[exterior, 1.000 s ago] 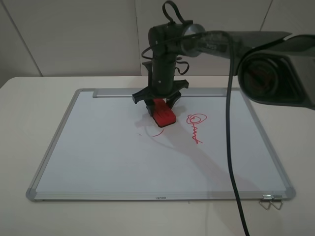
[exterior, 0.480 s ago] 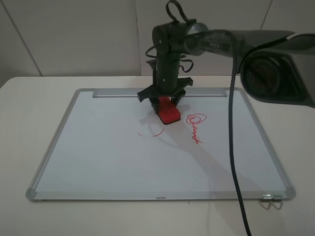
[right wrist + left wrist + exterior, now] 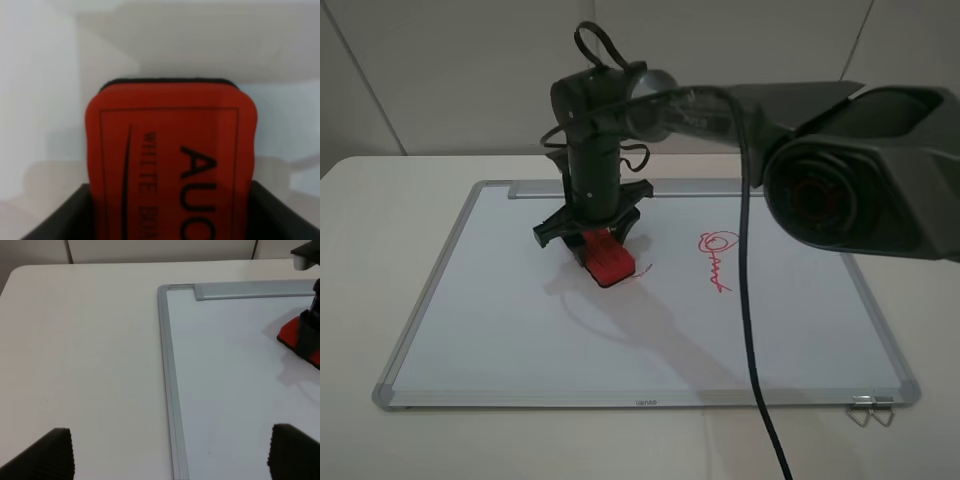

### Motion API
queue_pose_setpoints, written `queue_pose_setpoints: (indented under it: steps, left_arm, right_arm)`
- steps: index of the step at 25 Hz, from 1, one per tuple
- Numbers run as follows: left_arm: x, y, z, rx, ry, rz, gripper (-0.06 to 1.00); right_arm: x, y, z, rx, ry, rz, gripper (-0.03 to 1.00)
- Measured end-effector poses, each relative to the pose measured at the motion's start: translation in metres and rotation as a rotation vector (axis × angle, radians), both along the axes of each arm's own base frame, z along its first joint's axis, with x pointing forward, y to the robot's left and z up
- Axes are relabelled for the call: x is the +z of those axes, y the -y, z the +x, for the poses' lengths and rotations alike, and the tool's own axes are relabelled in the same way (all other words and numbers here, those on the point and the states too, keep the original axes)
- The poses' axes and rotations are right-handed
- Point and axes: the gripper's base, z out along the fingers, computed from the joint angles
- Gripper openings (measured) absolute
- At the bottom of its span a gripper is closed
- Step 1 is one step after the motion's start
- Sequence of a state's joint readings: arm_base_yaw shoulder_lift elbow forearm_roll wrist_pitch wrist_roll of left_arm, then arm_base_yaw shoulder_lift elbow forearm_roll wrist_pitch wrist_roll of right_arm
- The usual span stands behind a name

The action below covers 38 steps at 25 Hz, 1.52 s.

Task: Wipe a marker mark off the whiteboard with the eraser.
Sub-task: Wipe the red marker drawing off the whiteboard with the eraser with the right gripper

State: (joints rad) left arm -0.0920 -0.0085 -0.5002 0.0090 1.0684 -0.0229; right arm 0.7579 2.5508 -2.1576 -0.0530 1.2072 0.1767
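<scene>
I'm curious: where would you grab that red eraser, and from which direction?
By its two long sides, coming straight down from above. The eraser is a flat block lying label-up on the whiteboard, so only its narrow sides are free to pinch. The right tool holds it that way.

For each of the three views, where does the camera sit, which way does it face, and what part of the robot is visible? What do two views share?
Exterior high: mounted high, facing down at the white silver-framed whiteboard; shows the right arm and right gripper.
Left wrist: beside the whiteboard, facing its corner; shows the open left gripper, tips only.
Right wrist: close above the small red rectangular eraser; black fingers clamp it.
Shared: all three show the eraser.
</scene>
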Motion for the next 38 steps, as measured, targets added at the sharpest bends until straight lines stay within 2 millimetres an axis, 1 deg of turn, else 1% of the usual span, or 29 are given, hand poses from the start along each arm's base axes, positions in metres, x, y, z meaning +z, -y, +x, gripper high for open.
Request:
queue_pose_setpoints:
  steps: [3,5,11,17,28,38]
  left_arm:
    - [0.0,0.0,0.0,0.0,0.0,0.0,0.77]
    - [0.0,0.0,0.0,0.0,0.0,0.0,0.77]
    - [0.0,0.0,0.0,0.0,0.0,0.0,0.77]
    - [0.0,0.0,0.0,0.0,0.0,0.0,0.77]
    - [0.0,0.0,0.0,0.0,0.0,0.0,0.77]
    - [0.0,0.0,0.0,0.0,0.0,0.0,0.77]
  right_arm:
    - [0.0,-0.017,-0.017,0.045,-0.009,0.008,0.5]
    - [0.0,-0.024,-0.024,0.061,-0.015,0.014,0.5]
    - [-0.001,-0.025,-0.025,0.068,-0.016,0.012,0.5]
    - [-0.005,-0.017,-0.024,0.056,-0.017,0.015,0.5]
    - [-0.011,0.007,-0.018,0.013,-0.046,-0.012,0.5]
    - [-0.011,0.05,-0.01,-0.044,-0.079,-0.085,0.5]
